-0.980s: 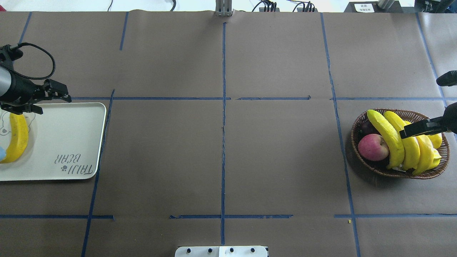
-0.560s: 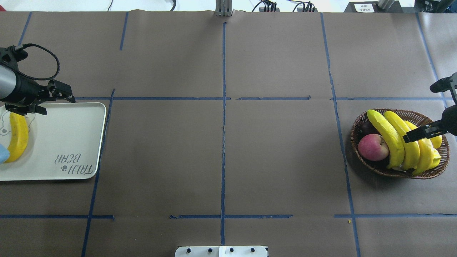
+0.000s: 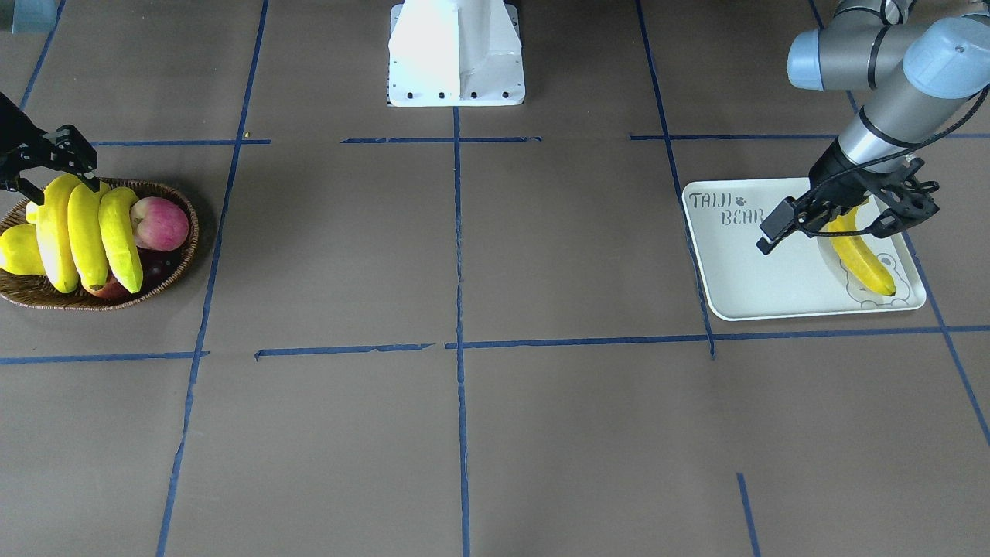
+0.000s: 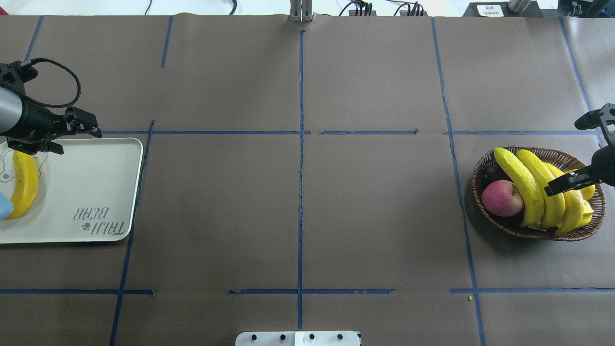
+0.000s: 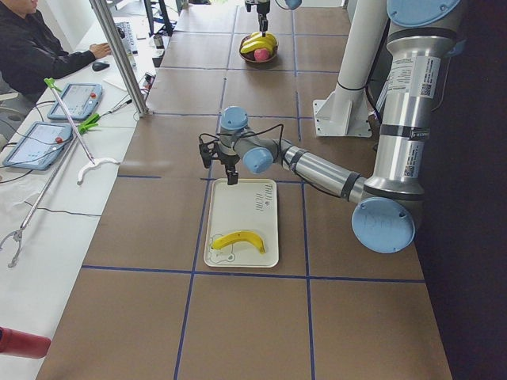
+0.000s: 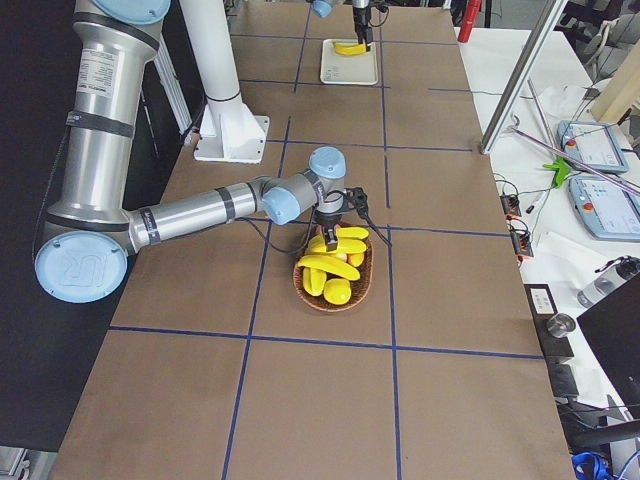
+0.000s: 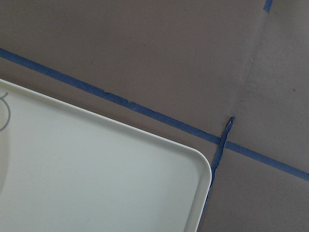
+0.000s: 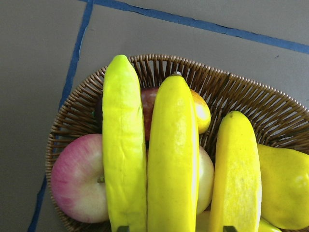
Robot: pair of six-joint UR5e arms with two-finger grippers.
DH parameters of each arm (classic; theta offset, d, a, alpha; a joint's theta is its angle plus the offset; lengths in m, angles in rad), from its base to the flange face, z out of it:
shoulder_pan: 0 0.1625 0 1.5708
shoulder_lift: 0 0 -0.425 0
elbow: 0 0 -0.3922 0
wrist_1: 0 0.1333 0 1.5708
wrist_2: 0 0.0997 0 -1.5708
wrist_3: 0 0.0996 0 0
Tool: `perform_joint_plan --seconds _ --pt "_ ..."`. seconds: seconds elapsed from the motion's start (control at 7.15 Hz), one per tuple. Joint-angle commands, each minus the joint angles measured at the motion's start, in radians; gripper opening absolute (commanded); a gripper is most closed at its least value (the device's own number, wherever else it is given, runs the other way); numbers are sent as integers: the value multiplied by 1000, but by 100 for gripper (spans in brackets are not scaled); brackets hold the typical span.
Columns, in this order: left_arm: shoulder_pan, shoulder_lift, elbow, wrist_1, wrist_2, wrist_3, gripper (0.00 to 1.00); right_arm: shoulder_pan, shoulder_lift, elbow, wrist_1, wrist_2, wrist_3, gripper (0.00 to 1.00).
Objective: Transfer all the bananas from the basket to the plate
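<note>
Spread left tool [image 3: 839, 220] partly covers the white rimmed plate's [image 3: 742, 286] curved yellow banana [image 3: 865, 264]; spread right tool [image 4: 567, 182], half cut off, overhangs the brown wicker basket [image 4: 504, 225].

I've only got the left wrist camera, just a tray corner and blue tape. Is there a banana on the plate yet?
Observer: Yes, one banana lies on the plate, at its bear-outline end.
Operator: Is the left hand holding anything?
Observer: No, the left hand is open and empty.
Operator: How many are in the basket?
Observer: Four bananas lie in the basket.
</note>
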Motion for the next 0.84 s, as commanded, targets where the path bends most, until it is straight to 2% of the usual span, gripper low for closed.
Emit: perform_joint_plan --seconds 0.0,0.14,0.7 --pt "0 0 0 0 0 -1 99 -3 3 -15 1 0 0 60" --pt "0 0 0 0 0 0 99 -5 5 -22 5 -1 0 56" --pt "0 0 0 0 0 0 99 -19 38 -47 1 -1 0 56"
